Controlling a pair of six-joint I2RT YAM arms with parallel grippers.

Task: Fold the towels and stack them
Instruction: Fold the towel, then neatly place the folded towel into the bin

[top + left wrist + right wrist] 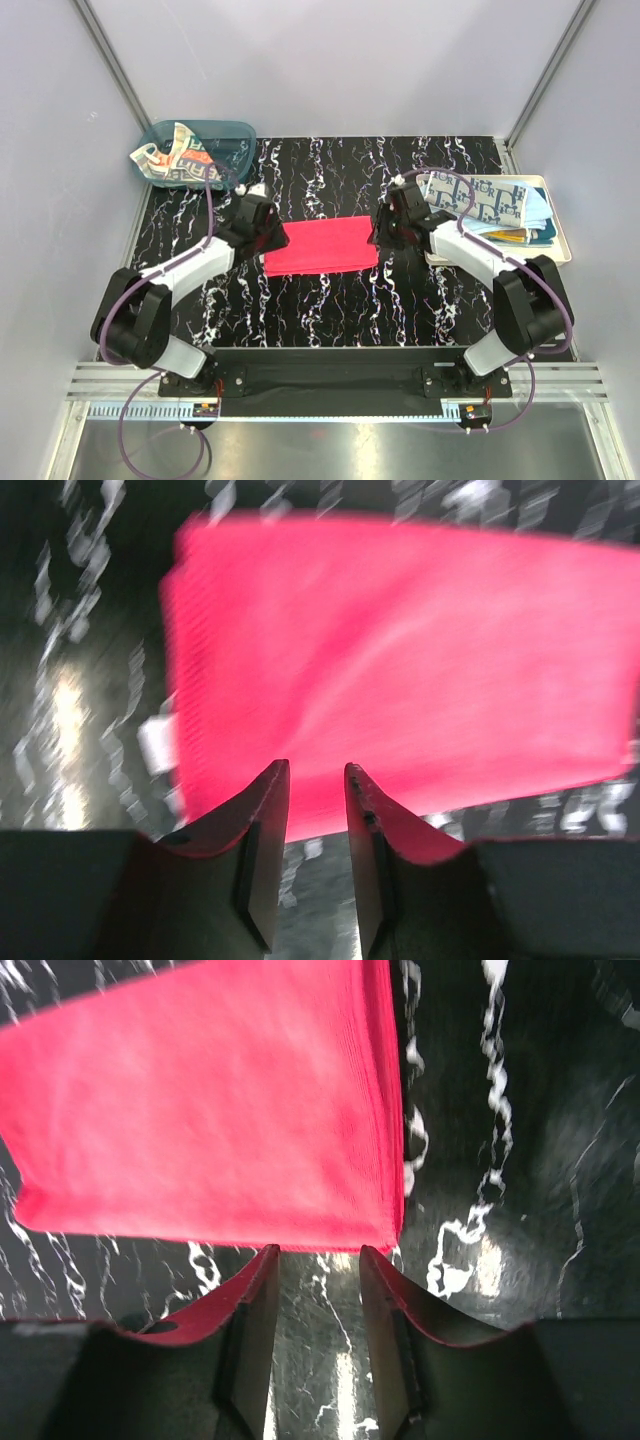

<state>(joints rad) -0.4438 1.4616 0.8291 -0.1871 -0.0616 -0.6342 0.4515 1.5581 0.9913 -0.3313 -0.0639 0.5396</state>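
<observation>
Cloth at centre: the red-pink towel [320, 245] lies folded into a flat oblong in the middle of the black, white-veined tabletop [330, 310], its long sides running left to right. In the wrist views its layered fold edges show as fine stacked lines, though the left view is blurred.

The left gripper [270, 238] stands at the towel's left end. Its fingers [268, 820] are parted, and their tips hang over the near edge of the cloth with nothing pinched between them. The right gripper [378, 235] stands at the right end, jaws likewise spread. The towel's edge lies just beyond its fingertips [255, 1300], with bare tabletop showing in the gap.

At the far left corner sits the teal bin [240, 130], holding a crumpled lettered towel [180, 155] in red and teal on white. Its lettering is broken up by the crumpling.

At the right edge rests the cream tray [558, 235] with a folded stack, topped by the printed towel [480, 198], white with a dark blue pattern that cannot be read. A light blue towel [537, 210] shows beneath it, and a mustard sliver [508, 237] lower still. The right arm hides the stack's near left part.
</observation>
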